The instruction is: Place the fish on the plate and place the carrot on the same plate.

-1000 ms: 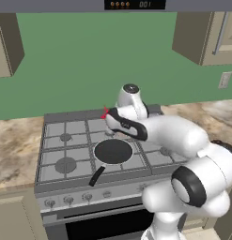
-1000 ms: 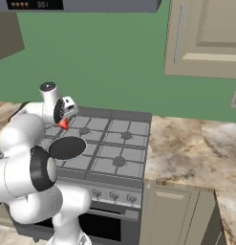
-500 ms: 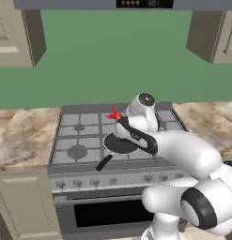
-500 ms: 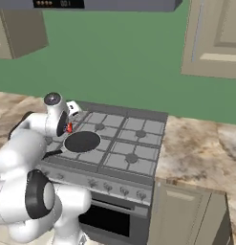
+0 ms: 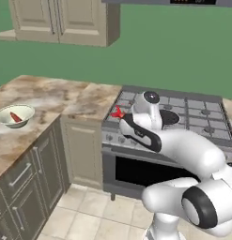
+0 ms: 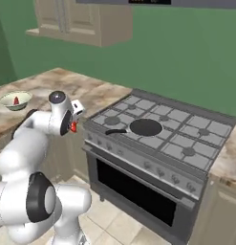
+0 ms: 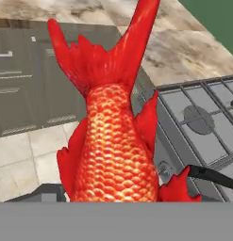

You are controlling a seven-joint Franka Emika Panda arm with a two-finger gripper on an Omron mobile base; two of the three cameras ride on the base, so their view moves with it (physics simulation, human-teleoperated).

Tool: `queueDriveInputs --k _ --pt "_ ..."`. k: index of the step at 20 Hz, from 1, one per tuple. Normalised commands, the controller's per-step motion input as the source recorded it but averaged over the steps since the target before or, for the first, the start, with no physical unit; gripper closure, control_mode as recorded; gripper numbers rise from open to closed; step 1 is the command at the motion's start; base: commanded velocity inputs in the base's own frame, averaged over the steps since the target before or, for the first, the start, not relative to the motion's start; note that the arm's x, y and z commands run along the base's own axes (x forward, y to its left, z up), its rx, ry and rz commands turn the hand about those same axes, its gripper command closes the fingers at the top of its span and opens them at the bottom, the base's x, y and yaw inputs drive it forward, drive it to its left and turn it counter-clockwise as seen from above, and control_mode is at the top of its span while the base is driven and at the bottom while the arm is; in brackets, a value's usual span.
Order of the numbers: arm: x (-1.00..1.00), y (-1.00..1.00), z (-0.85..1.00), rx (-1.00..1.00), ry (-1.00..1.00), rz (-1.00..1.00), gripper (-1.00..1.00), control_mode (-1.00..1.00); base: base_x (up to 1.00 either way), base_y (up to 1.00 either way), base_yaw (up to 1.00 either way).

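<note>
Counting one fish (image 7: 113, 136), one bowl (image 5: 15, 115) at nine o'clock, one pan (image 6: 144, 127), one stove (image 6: 177, 139).

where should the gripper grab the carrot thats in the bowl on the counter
Probably across its middle, coming straight down from above: the carrot lies slanted inside the cream bowl, whose raised wall would block a sideways approach. Right now the gripper is shut on the fish, so that has to be set down first.

Glossy white arm (image 5: 183, 145), dark joints
</note>
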Motion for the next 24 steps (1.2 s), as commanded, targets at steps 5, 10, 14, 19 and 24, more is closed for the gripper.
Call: queueDriveInputs --k 5,10,14,19,24 --pt "0.0 0.0 0.0 0.0 0.0 0.0 1.0 1.0 0.13 0.5 0.6" --pt "0.0 0.0 0.0 0.0 0.0 0.0 1.0 1.0 0.59 0.62 0.52" --pt "0.0 0.0 0.0 0.0 0.0 0.0 1.0 1.0 0.83 0.71 0.44" --pt "0.0 0.0 0.0 0.0 0.0 0.0 1.0 1.0 0.97 0.24 0.26" --pt "0.0 0.0 0.0 0.0 0.0 0.0 1.0 1.0 1.0 -0.02 0.32"
